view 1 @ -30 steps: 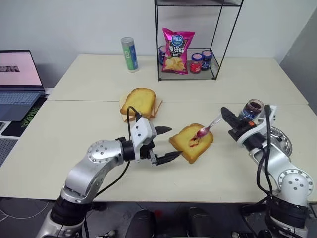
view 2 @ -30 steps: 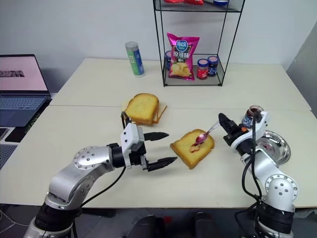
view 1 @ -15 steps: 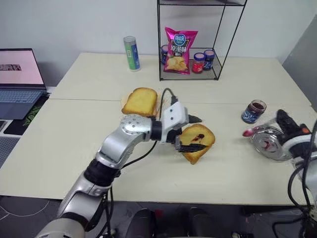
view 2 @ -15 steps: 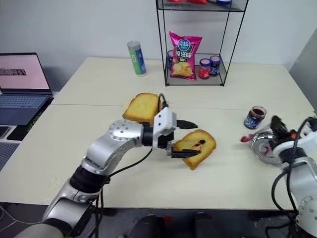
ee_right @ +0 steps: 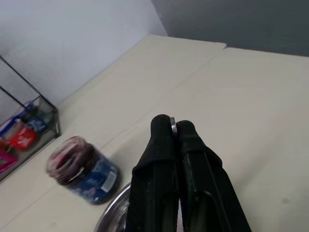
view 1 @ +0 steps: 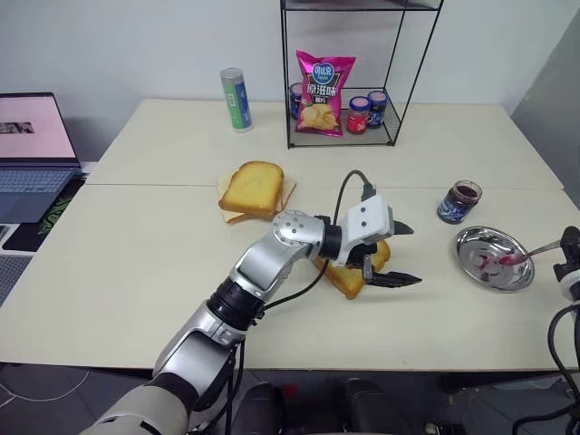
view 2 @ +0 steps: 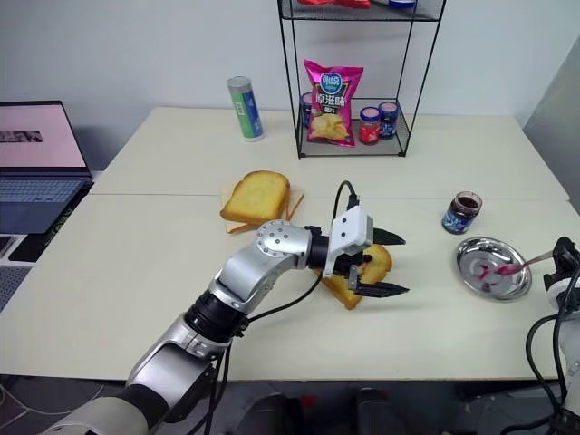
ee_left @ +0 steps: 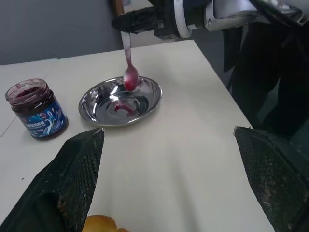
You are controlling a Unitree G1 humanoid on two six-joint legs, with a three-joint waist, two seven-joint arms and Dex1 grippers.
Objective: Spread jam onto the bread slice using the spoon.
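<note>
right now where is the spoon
In the head views the spoon is at the far right, pinched in the right claw, its jam-stained bowl over the steel dish, just this side of the jam jar.

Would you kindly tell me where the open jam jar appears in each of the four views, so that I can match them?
Left eye view: the jam jar stands at the right, just behind the steel dish.
Right eye view: same place, behind the dish.
Left wrist view: the jar stands beside the dish, apart from it.
Right wrist view: the jar stands just beyond the dish's rim.
Shared landmark: the steel dish.
</note>
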